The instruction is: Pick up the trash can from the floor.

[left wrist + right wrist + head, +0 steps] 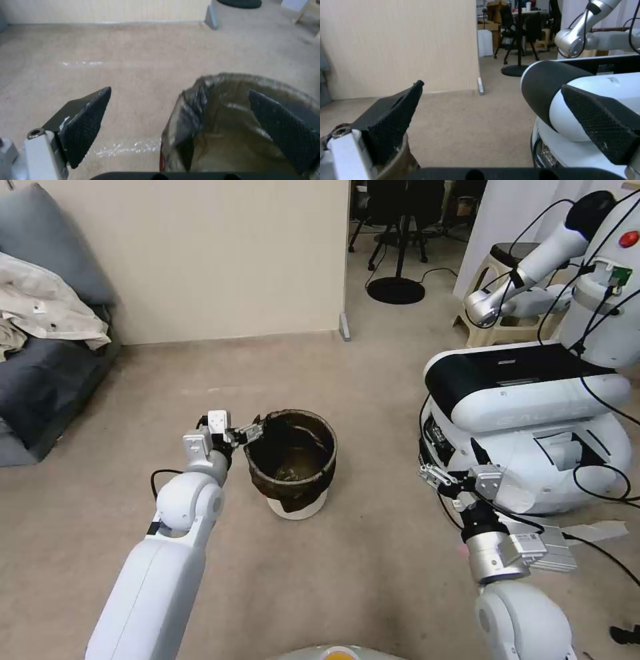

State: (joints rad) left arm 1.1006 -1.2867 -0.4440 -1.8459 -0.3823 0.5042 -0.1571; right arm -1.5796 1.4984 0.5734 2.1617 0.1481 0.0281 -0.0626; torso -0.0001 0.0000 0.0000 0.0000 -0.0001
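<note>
The trash can, a small white bin lined with a dark bag folded over its rim, stands on the beige floor in the middle of the head view. My left gripper is open at the can's near-left rim. In the left wrist view one pad sits inside the trash can and the other pad outside it, with the bagged rim between them. My right gripper hangs open to the right, away from the can, close to another robot.
Another white and black robot stands at the right with cables on the floor. A grey sofa with cloths is at the left. A beige wall runs behind, with a doorway and a stand base beyond.
</note>
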